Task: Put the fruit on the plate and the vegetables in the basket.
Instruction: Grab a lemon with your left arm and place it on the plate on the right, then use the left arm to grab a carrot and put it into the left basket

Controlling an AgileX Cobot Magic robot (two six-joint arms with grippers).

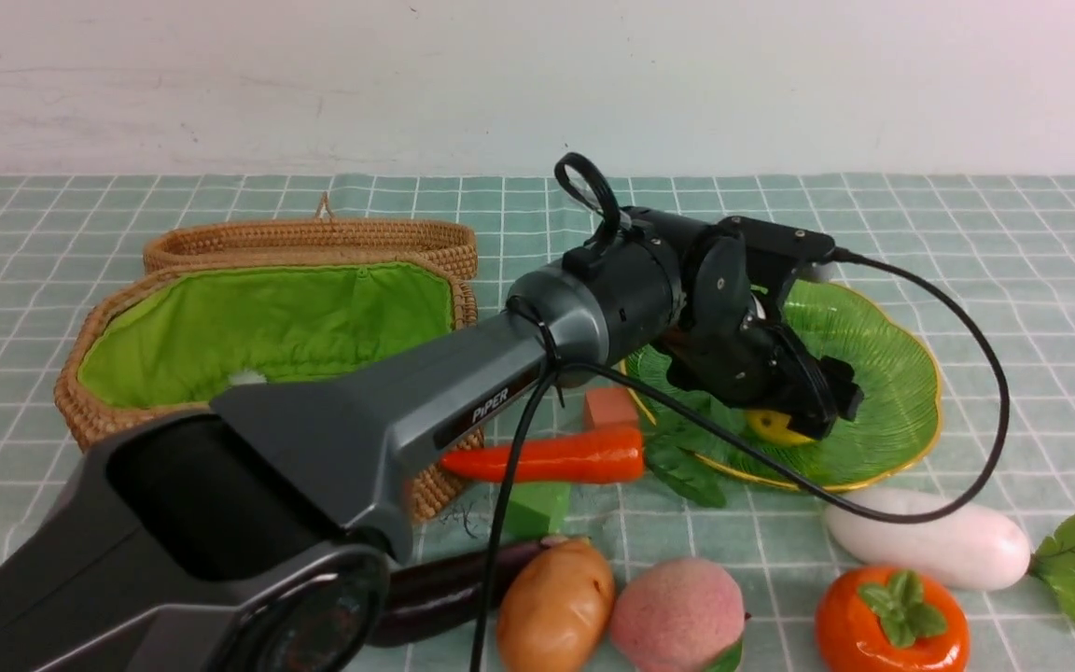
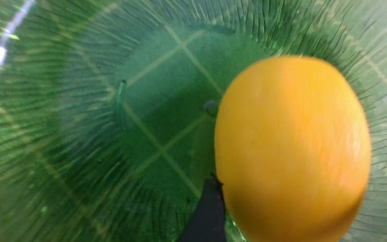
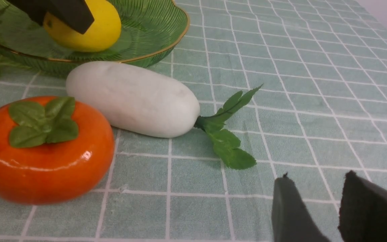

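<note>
left gripper (image 1: 799, 415): jaws wide apart, lemon (image 2: 292, 148) between them, resting on plate (image 1: 892, 373) | right gripper (image 3: 328, 215): jaws slightly apart, nothing between, nothing touched

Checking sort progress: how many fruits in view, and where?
3. Lemon on the plate; peach and persimmon on the tablecloth at the near edge. The left arm may hide more.
</note>
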